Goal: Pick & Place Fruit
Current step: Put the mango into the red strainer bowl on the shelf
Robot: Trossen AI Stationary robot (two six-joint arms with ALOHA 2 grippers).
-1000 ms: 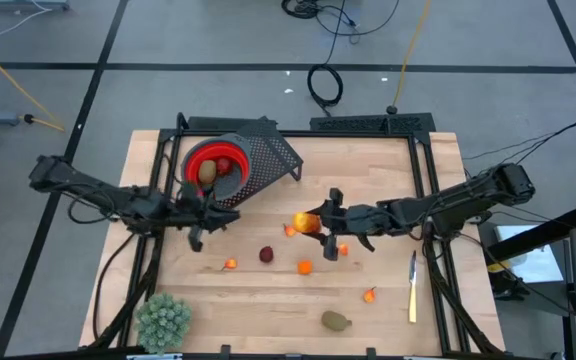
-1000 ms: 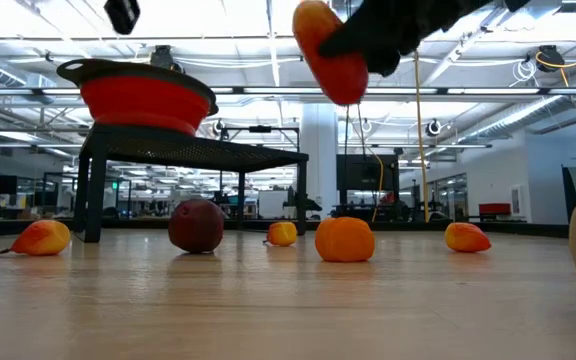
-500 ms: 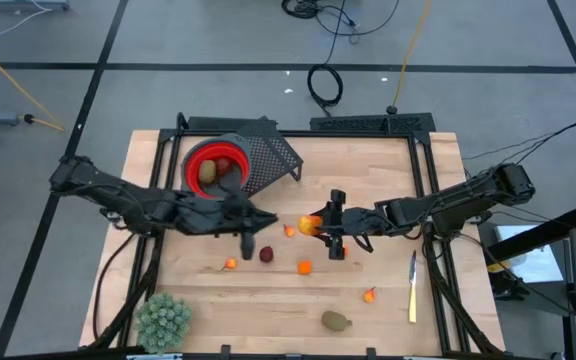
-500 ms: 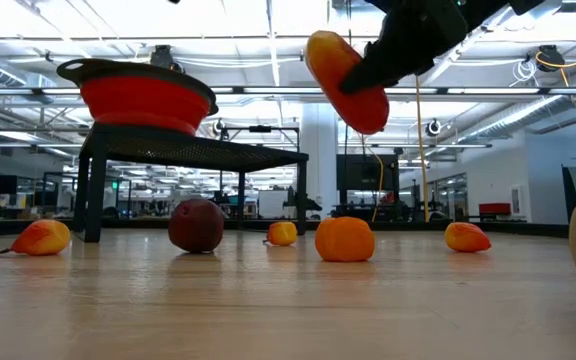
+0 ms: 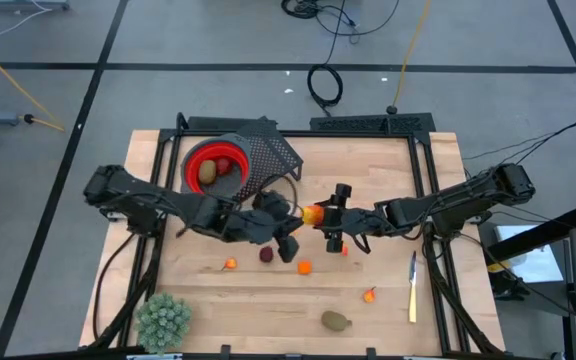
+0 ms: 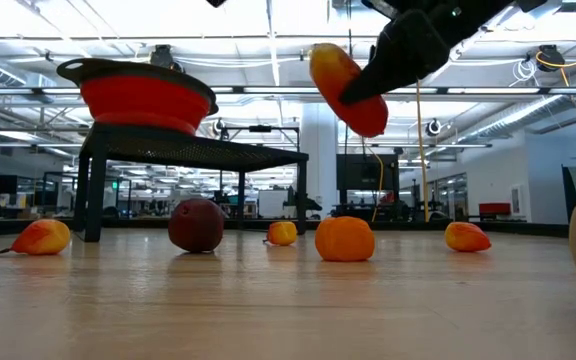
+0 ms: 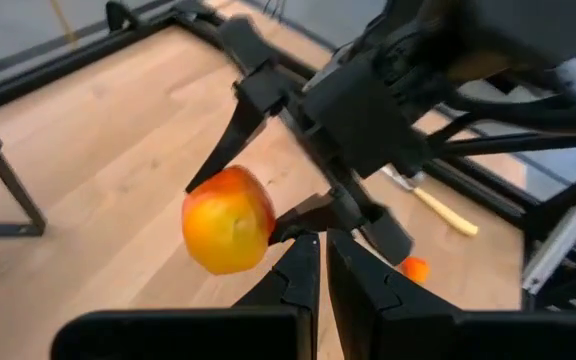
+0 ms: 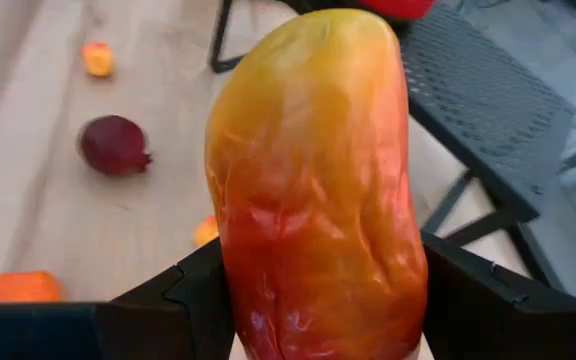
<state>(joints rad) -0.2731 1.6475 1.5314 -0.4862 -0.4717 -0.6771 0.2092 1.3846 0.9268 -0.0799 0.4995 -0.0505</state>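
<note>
the right end effector (image 5: 320,215) is clamped on the long red-orange-yellow fruit (image 8: 313,190), holding it in the air above the middle of the table (image 5: 388,170). the left end effector (image 5: 290,245), its fingers (image 7: 303,275) pressed together and empty, sits just beside it (nearly nose to nose). a dark red ball (image 5: 266,255) and a small orange piece (image 5: 304,267) lie on the table below. the red bowl (image 5: 215,163) on the black mesh stand (image 5: 273,150) already holds a few pieces.

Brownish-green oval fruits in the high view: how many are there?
2. One oval lies in the red bowl; the other oval lies on the table, near the picture's bottom edge. The arms could hide more.
</note>
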